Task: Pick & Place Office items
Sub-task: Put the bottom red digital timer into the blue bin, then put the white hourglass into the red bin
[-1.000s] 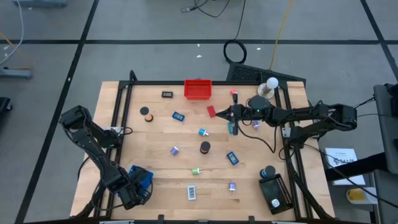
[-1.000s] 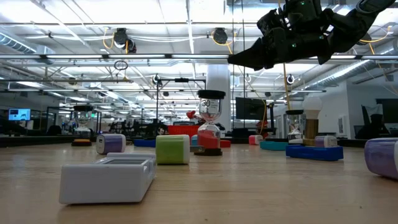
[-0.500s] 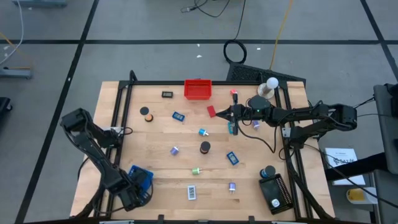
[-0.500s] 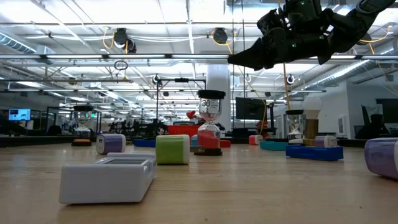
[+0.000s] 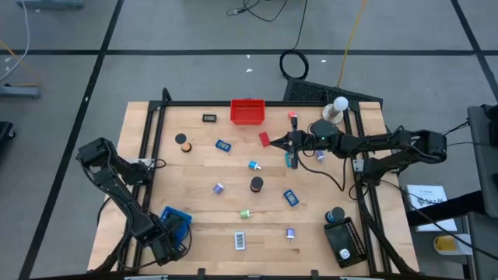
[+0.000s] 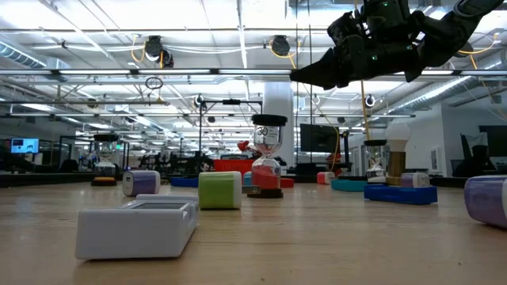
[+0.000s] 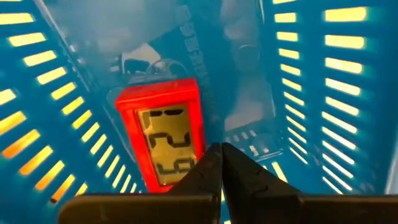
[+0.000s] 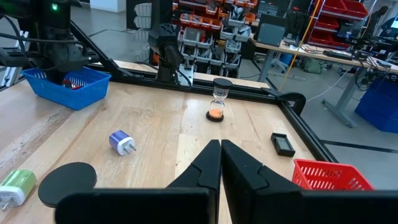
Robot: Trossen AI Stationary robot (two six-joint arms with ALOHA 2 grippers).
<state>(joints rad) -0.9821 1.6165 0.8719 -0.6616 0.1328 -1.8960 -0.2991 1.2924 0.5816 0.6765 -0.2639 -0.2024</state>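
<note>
Left gripper [image 7: 221, 155] hangs inside the blue basket [image 5: 177, 222] at the table's near left corner, fingers pressed together and empty, right over a red digital clock [image 7: 163, 140] lying flat on the basket floor. That clock looks light, rigid and slick-faced; best taken across its long sides, though the slatted walls crowd in. Right gripper [image 5: 288, 142] hovers mid-table toward the far right, fingers together, nothing held, above a teal block [image 5: 291, 160]. Small plugs like the green one [image 5: 245, 214] look light and hard; open wood surrounds them, black rails [image 5: 146, 140] bound the sides
</note>
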